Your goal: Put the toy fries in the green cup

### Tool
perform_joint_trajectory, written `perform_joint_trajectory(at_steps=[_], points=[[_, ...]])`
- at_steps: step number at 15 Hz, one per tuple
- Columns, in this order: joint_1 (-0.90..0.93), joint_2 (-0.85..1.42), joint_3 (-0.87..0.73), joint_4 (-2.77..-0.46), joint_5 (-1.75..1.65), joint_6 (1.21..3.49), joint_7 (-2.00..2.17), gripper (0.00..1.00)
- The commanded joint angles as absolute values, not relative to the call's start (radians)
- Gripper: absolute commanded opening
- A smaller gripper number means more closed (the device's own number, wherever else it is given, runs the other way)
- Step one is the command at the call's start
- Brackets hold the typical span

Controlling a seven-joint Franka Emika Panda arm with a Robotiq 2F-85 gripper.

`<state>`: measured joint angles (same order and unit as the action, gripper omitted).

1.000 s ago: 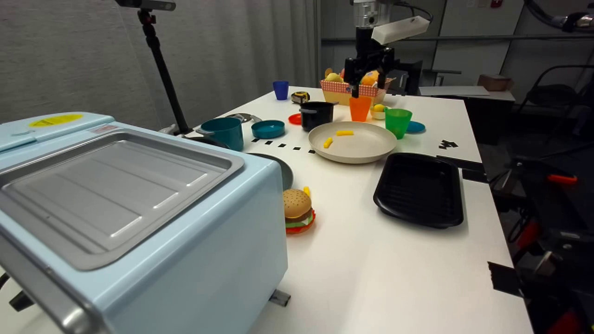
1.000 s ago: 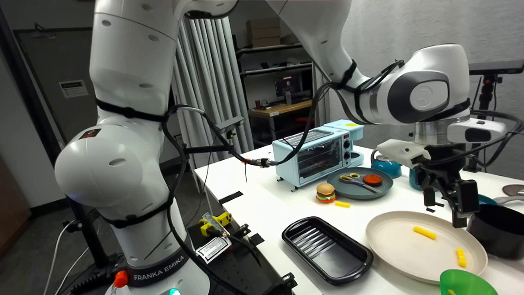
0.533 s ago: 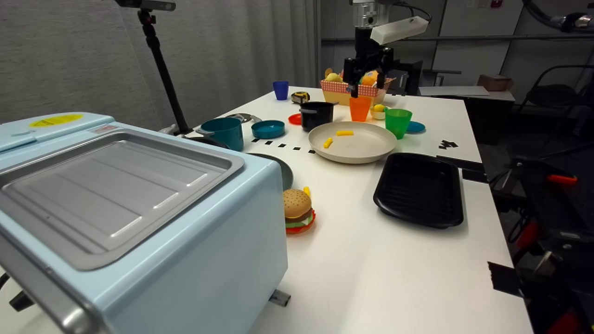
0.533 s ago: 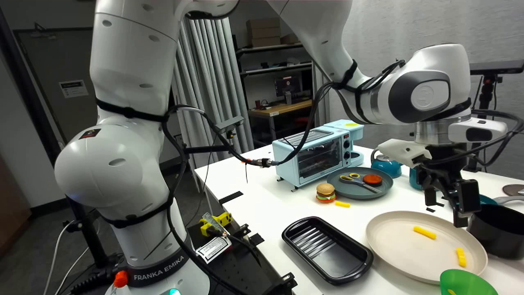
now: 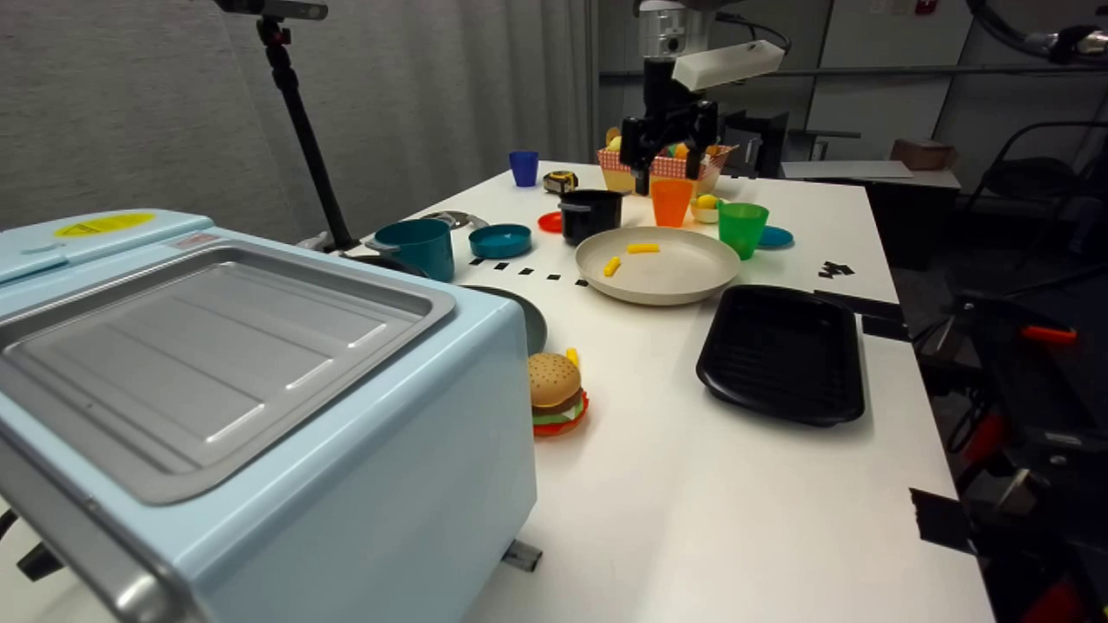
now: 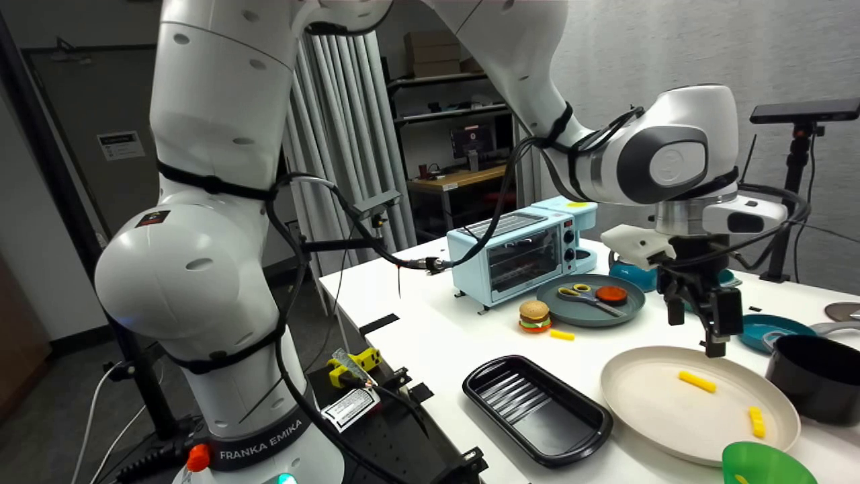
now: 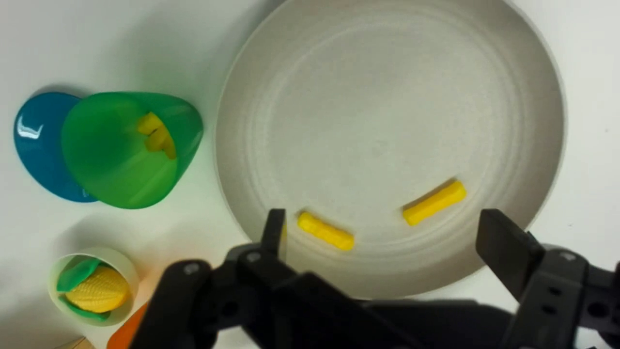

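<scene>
A grey curtain (image 5: 415,104) hangs behind one white bench (image 5: 692,519) with one pale plate (image 7: 387,106). Above, one gripper (image 7: 385,228) is spread wide. One green cup (image 5: 742,232) contains yellow pieces (image 7: 157,140); two toy fries (image 7: 433,202) lie on the plate, one on the bench.

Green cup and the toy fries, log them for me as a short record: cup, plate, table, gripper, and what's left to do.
green cup: upright, some yellow fries inside, exact count unclear
plate: in the wrist view, left fry and right fry, lying apart
table: loose fry beside toy burger
gripper: open, holding nothing, raised off the plate
left to do: probably the three fries seen outside the cup
</scene>
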<state>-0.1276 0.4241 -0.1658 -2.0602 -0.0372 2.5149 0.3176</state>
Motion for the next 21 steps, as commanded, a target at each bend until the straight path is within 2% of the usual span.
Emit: perform_joint_trajectory(at_steps=[1,15,21], points=[[-0.090,0.468,-0.149,-2.021,0.031,2.542,0.378,1.00],[-0.051,0.705,-0.215,-1.806,0.119,2.593,0.665,1.00],[-0.055,0.699,-0.214,-1.817,0.108,2.575,0.662,1.00]])
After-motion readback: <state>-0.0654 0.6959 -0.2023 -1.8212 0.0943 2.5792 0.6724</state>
